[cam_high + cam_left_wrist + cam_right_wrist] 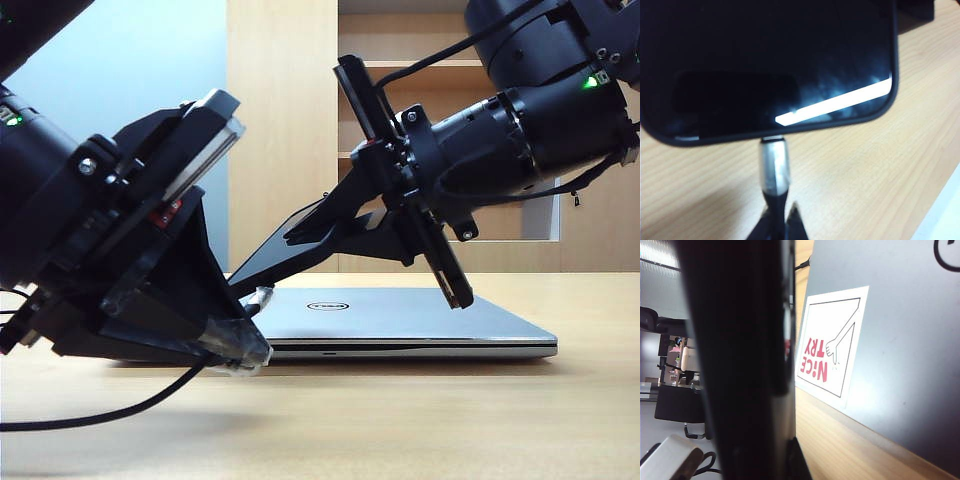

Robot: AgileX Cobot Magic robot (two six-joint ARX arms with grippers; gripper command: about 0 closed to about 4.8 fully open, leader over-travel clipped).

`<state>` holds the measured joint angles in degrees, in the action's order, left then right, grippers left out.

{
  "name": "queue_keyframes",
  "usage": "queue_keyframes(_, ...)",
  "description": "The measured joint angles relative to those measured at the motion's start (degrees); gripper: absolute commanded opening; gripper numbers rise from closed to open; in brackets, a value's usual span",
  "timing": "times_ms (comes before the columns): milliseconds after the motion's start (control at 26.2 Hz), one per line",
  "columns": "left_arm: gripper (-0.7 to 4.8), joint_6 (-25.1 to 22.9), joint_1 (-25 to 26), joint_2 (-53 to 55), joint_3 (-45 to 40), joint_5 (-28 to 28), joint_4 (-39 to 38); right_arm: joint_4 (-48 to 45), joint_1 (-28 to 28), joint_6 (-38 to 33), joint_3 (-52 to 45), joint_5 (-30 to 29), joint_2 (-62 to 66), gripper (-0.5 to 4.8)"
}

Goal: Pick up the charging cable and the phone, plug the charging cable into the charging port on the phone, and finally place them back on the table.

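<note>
The phone (pixel 765 65), black and glossy, is held tilted above the table (pixel 400 420); my right gripper (pixel 310 232) is shut on it from the upper right. The right wrist view shows the phone (pixel 740 340) edge-on as a dark slab, clamped in my right gripper (pixel 765 455). The silver plug (pixel 774 167) of the charging cable sits at the charging port on the phone's short edge. My left gripper (pixel 780 220) is shut on the black cord just behind the plug. In the exterior view my left gripper (pixel 250 340) is low at the left, and the charging cable (pixel 100 412) trails left across the table.
A closed silver laptop (pixel 400 315) lies on the table right behind both grippers. Its lid (pixel 900 340) carries a white sticker (pixel 832 355) with red letters. Wooden shelves (pixel 420 100) stand at the back.
</note>
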<state>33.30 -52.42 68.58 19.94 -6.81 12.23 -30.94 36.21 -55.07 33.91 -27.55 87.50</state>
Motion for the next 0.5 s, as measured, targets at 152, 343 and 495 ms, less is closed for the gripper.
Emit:
queue_keyframes(152, -0.06, 0.00, 0.00, 0.00, 0.00, 0.00, 0.33, 0.00, 0.07, 0.90, 0.00, -0.02, 0.00, -0.05)
queue_keyframes(343, -0.06, 0.02, 0.00, 0.02, -0.11, -0.09, 2.97, -0.48, 0.17, 1.09, 0.04, 0.26, 0.00, -0.06)
queue_keyframes(495, -0.06, 0.00, 0.00, 0.02, -0.11, -0.09, 3.41, -0.63, -0.46, 1.09, 0.04, 0.50, 0.00, -0.06)
